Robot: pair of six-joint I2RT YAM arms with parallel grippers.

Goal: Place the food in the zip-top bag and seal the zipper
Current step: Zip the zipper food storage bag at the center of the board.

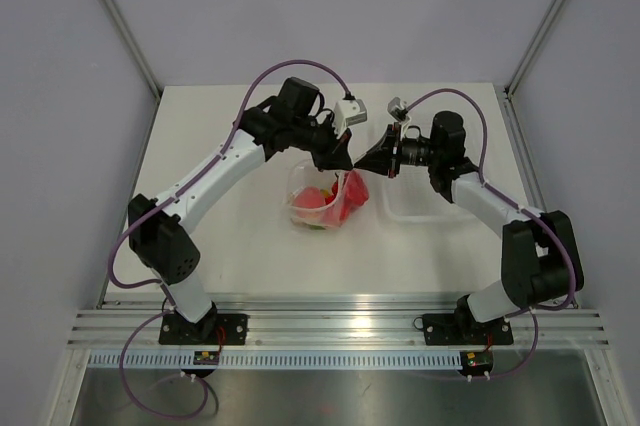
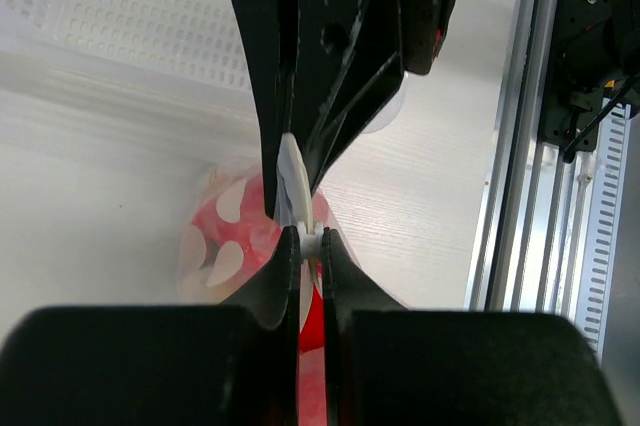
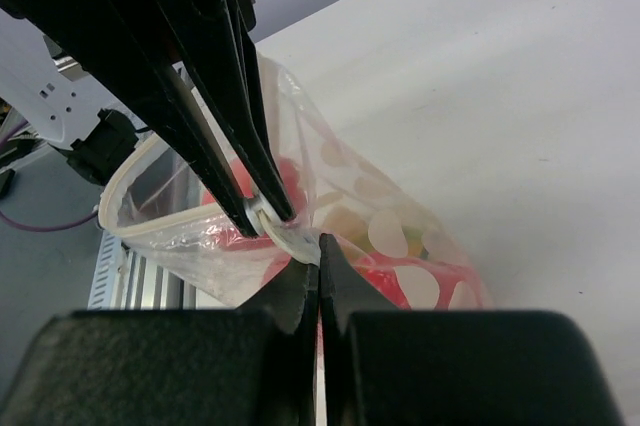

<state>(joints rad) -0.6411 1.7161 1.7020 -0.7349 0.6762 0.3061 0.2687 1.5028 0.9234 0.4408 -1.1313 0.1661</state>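
while clamped on the zipper, left tool and right tool tip to tip, food below

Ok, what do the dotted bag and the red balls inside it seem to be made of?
The zip-top bag: thin clear plastic film, glossy; it creases and shows its contents. The red food: probably smooth moulded plastic, though seen only through the film.

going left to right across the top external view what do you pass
left arm's elbow → zip-top bag → white tray → right arm's elbow
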